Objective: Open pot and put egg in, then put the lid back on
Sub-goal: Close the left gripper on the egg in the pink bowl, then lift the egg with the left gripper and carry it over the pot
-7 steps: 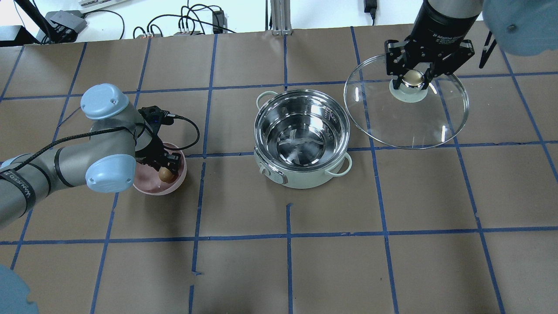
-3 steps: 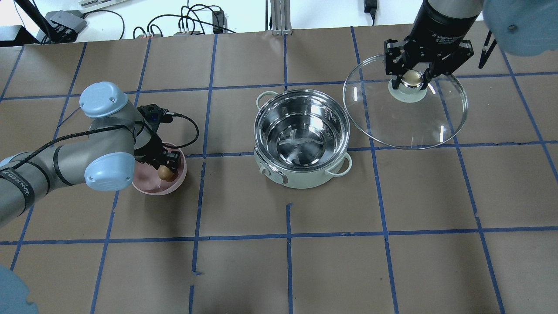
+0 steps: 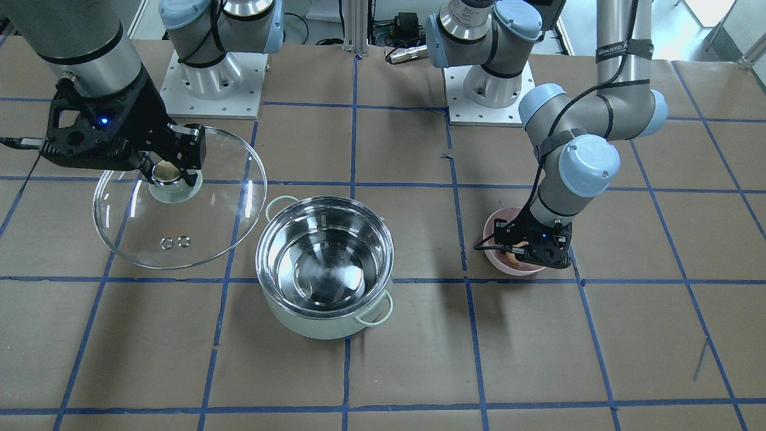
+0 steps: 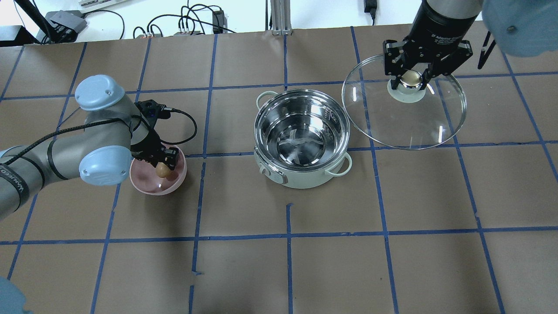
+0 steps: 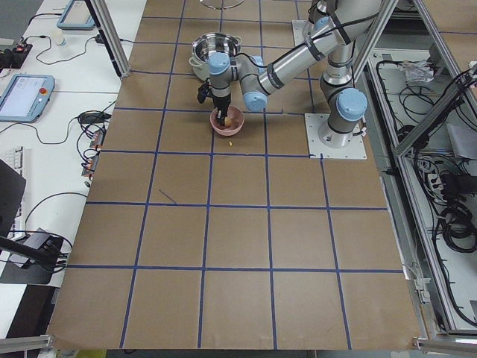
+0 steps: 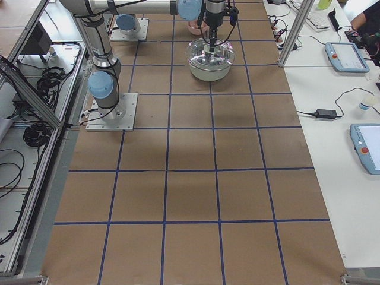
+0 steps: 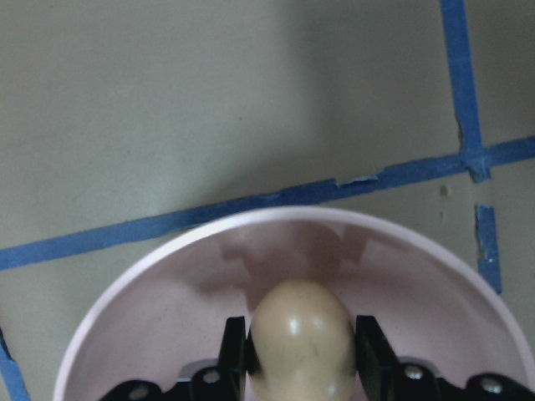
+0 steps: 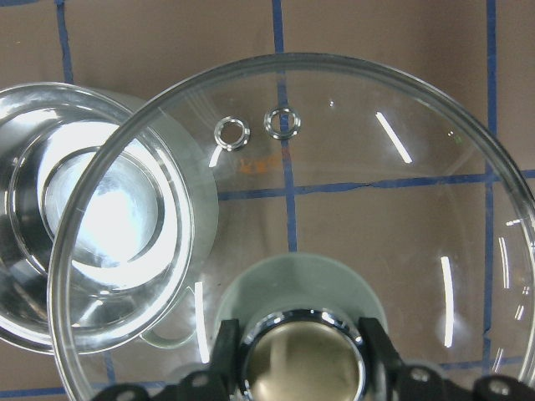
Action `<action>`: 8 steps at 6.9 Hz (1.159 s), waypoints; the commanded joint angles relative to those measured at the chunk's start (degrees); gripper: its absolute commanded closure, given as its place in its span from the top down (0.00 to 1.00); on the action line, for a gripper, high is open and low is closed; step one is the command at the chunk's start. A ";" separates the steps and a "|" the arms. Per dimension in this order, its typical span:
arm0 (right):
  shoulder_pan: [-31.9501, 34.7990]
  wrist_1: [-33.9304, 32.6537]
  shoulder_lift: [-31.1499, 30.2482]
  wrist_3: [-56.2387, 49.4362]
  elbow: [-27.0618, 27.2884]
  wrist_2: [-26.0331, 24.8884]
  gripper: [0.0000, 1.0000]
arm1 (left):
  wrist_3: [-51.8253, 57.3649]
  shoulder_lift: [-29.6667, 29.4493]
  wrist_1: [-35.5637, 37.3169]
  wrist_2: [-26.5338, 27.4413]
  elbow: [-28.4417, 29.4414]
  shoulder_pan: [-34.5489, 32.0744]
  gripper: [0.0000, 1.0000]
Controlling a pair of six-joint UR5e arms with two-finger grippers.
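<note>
The left arm comes in low from the left edge, elbow bent, with its wrist turned straight down over a pink bowl. The left gripper reaches into the bowl, and its jaws are drawn in against both sides of the egg, gripping it. The egg is inside the bowl's rim; whether it touches the bowl's floor cannot be told.

The pot stands uncovered in the middle of the table, its steel inside bare.

To its right, the right arm drops in from the top edge, pointing down. The right gripper has its jaws clamped on the gold knob of the lid, which hangs beside the pot, its left edge overlapping the pot's rim in the wrist view.

From the front, the left wrist covers most of the bowl and nearly all of the egg. The right arm's upper part is cut off overhead. In both side views the grippers are too small to judge.
</note>
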 commanded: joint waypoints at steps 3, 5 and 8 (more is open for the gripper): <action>0.02 -0.54 -0.27 0.07 0.53 0.05 0.12 | -4.02 2.41 -14.21 -0.70 10.76 -1.67 0.18; 0.02 -0.54 -0.36 -0.11 0.53 -0.04 0.12 | -8.30 3.02 -14.83 -0.88 14.44 -6.58 0.18; 0.02 -0.54 -0.36 -0.20 0.53 -0.04 0.12 | -20.07 2.42 -14.66 -1.14 19.10 -15.80 0.18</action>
